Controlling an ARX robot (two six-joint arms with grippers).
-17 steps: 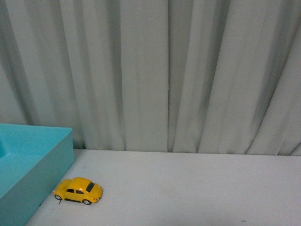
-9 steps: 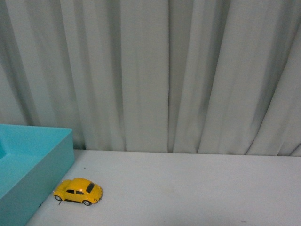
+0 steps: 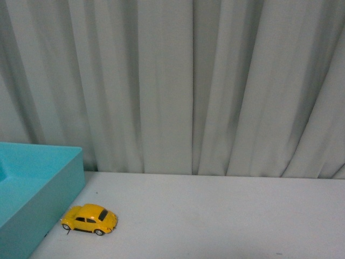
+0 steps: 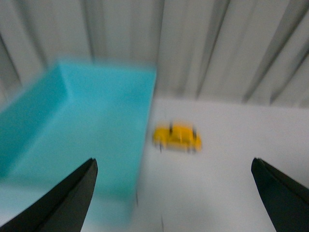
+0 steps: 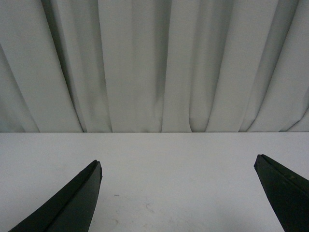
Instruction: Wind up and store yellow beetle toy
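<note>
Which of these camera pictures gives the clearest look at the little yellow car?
The front view: the yellow beetle toy is sharp there, seen side-on on the table beside the turquoise box. The left wrist view also shows it, but blurred. The right wrist view shows only table and curtain, no toy.

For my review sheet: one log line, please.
small glossy yellow beetle toy car: on white table beside turquoise bin, untouched | left gripper: open, facing car | right gripper: open, empty

Lab-like setup, grey curtain [image 3: 215, 81], white table [image 3: 226, 216]
</note>
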